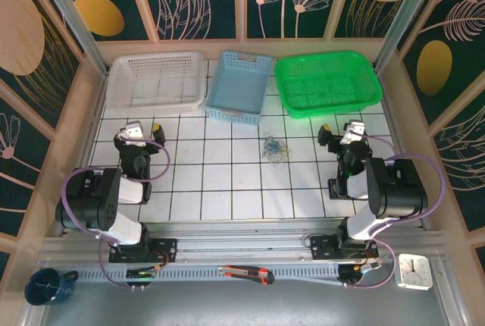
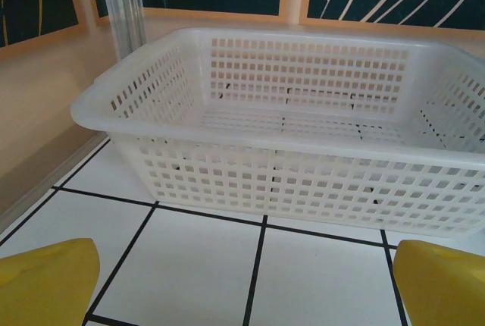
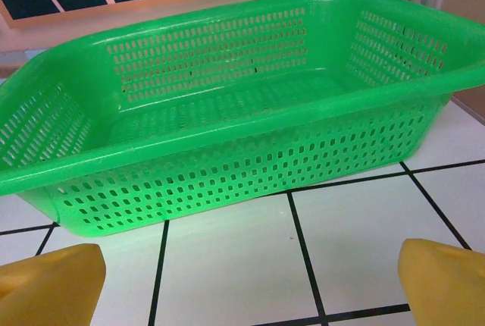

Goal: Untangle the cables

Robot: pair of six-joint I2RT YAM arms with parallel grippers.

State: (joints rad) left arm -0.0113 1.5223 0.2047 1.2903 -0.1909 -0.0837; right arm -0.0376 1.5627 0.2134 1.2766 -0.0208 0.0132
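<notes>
We see the cables (image 1: 273, 148) lying as one small knot of blue, yellowish and darker strands on the white tiled surface (image 1: 227, 189). They sit roughly midway between the two arms and just near of the blue basket (image 1: 241, 87), touching neither end effector. The left end effector (image 1: 144, 127) sits over the left part of the surface with its jaws spread wide and nothing between them. In its wrist view the two yellow fingertips (image 2: 47, 284) stand at opposite bottom corners, with bare tile between them and the white basket (image 2: 288, 136) just beyond. The right end effector (image 1: 339, 130) mirrors it on the right side, also spread wide and holding nothing; its own yellow tips frame bare tile in front of the green basket (image 3: 227, 114). The baskets stand in a row along the far edge, white on the left, blue in the middle, green on the right. On the rail (image 1: 227, 252) at the near edge lie a utility knife (image 1: 246, 273) and a small clock (image 1: 414, 271), and a dark blue mug (image 1: 47, 286) sits at the near left corner.
</notes>
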